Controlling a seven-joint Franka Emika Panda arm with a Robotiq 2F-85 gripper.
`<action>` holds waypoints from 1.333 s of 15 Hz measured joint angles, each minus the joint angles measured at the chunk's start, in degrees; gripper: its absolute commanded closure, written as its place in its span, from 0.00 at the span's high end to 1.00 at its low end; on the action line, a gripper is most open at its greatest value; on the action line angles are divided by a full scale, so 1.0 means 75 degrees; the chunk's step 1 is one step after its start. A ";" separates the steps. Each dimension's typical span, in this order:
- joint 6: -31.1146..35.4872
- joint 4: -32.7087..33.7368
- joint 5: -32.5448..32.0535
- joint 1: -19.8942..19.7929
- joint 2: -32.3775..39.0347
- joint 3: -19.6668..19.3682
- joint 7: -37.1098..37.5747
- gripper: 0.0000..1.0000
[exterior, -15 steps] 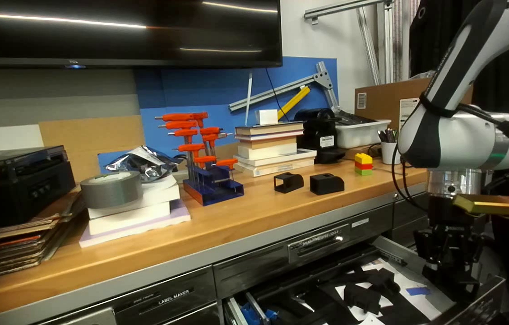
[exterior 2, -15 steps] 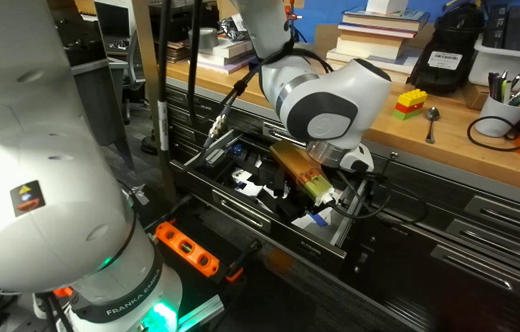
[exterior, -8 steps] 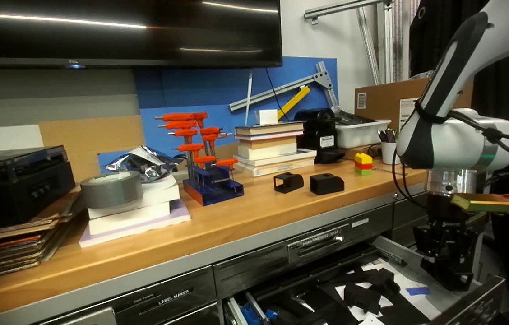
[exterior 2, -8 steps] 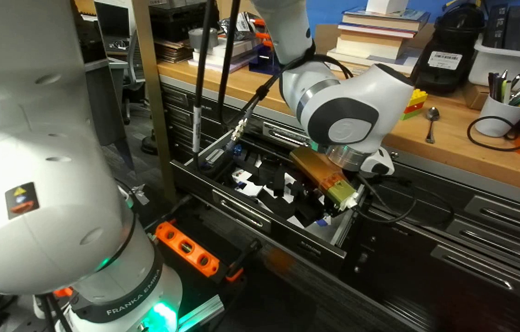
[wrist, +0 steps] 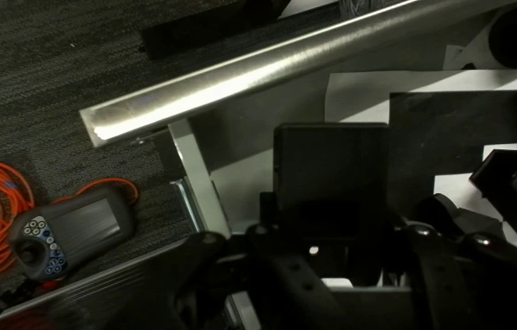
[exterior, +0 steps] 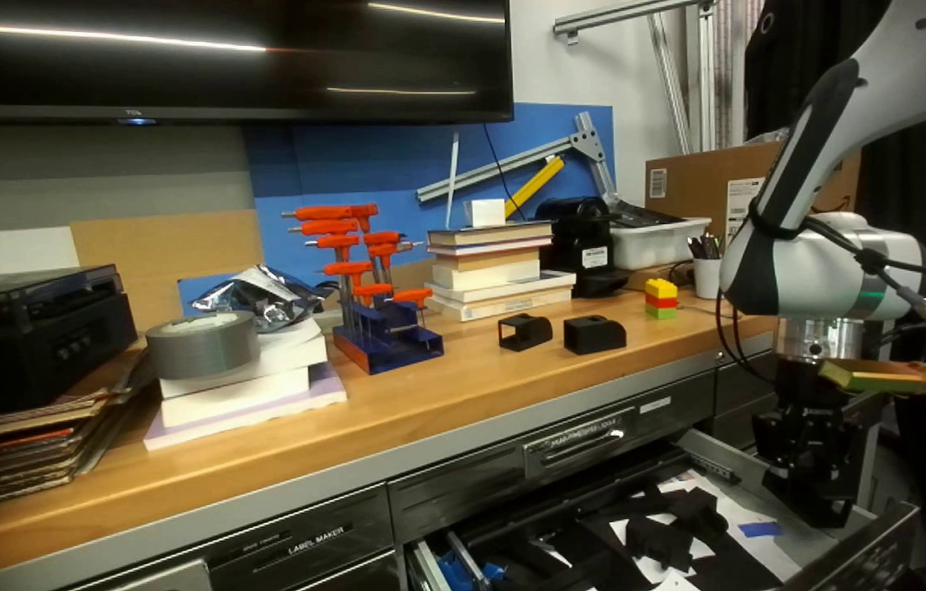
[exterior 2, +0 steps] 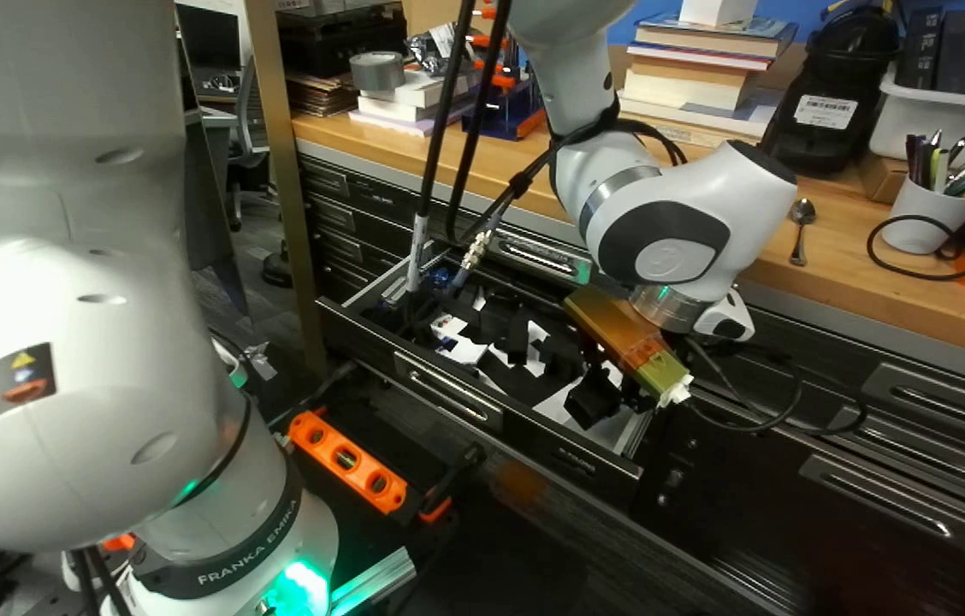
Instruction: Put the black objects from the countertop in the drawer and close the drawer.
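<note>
The gripper [wrist: 329, 217] has shifted sideways, fingers [wrist: 266, 211] closed around a black block [exterior 2: 592, 399] over the drawer [exterior 2: 448, 391]; it should be lowered gently before release. Two black objects [exterior: 595, 336] stand on the countertop [exterior: 463, 386].

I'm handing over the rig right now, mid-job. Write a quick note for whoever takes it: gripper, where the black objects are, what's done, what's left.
Gripper: closed around a black block, over the open drawer; whether the block touches anything below, I can't tell.
Countertop: a hollow black object and a second black object, side by side with a gap.
Done: drawer open, one block in the grip; black pieces lie in the drawer, but whether they were put there in this job isn't clear.
Left: release the held block in the drawer, bring over both from the countertop, then close the drawer.
</note>
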 measured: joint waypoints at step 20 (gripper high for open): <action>-0.1642 0.0988 -0.0466 0.0089 -0.1805 0.0174 0.0499 1.00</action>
